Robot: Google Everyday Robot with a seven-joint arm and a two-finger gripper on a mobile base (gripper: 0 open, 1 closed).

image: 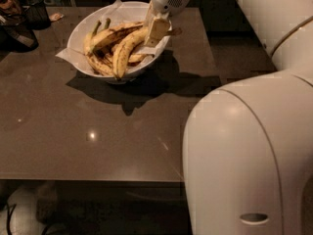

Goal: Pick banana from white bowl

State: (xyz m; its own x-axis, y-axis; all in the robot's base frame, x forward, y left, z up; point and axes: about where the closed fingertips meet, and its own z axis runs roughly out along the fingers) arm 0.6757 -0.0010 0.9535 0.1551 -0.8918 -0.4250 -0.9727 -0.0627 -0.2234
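Observation:
The white bowl [77,32] lined with crinkled paper stands at the far middle of the dark table. Several bananas lie in it. The banana [122,55], long, curved and pale yellow, lies across the bowl from its front towards the right rim. My gripper [157,30] reaches down from the top into the bowl's right side and is right at the upper end of that banana. A long banana streaked dark brown [115,33] lies just behind it.
The glossy brown table [98,131] runs to a near edge at the bottom. A black mesh basket [36,11] and dark objects stand at the far left corner. My large white arm [249,155] fills the right side of the view.

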